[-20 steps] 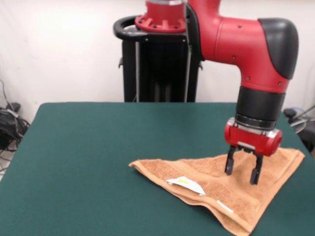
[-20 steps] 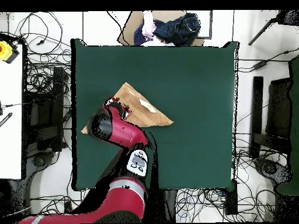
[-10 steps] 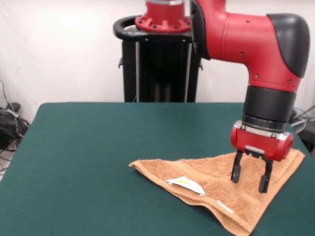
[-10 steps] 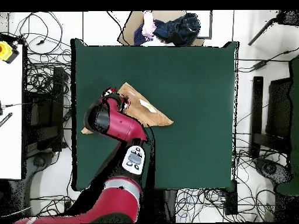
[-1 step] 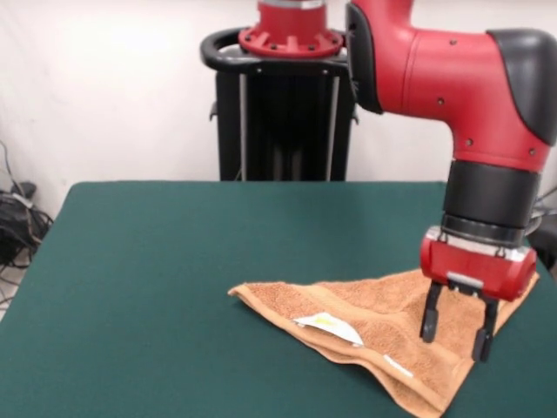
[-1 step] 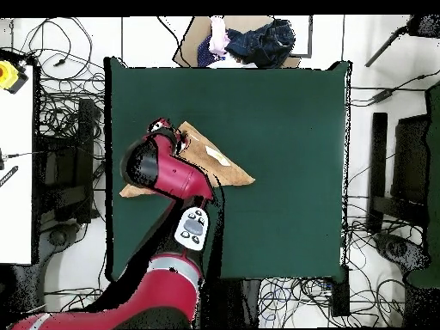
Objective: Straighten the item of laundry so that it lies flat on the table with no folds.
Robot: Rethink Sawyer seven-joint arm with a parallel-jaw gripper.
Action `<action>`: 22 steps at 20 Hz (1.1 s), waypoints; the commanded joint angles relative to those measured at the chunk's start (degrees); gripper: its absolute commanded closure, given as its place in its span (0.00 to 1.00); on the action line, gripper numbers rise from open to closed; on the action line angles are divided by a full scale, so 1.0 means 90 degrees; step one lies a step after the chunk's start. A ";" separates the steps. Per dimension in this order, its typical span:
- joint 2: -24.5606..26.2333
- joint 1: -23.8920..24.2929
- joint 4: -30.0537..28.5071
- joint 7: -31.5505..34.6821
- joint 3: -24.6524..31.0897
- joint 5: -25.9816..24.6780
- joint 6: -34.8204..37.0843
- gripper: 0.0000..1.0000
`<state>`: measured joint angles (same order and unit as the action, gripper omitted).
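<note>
Red/black arm (image 5: 452, 70) comes out from the column, elbow bent, forearm pointing down at a tilt. Black wrist section above a red gripper housing. Gripper (image 5: 457, 326) hangs tilted, tips down, two dark fingers (image 5: 430, 315) spread apart w/ a clear gap, nothing between them. Tips hover well above the surface, not touching it. Overhead view: arm (image 6: 168, 176) reaches from base at bottom up and to the left, shoulder/elbow bulk covering the gripper, so fingers not visible there.
</note>
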<state>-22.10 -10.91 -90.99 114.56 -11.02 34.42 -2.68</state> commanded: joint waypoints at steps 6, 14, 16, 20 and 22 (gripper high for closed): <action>0.0539 0.0159 0.0090 0.1263 0.0520 0.0161 0.0154 0.00; 0.0773 0.0383 0.0097 0.1245 0.0881 -0.0056 -0.0094 0.00; 0.0887 0.0487 0.0143 0.1244 0.1057 -0.0145 -0.0210 0.00; 0.1059 0.0410 0.0287 0.1297 0.1059 -0.0026 -0.0290 0.00; 0.1156 0.0412 0.0381 0.1311 0.1087 0.0003 -0.0346 0.00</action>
<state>-15.36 -7.87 -89.08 114.55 -9.07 34.47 -2.99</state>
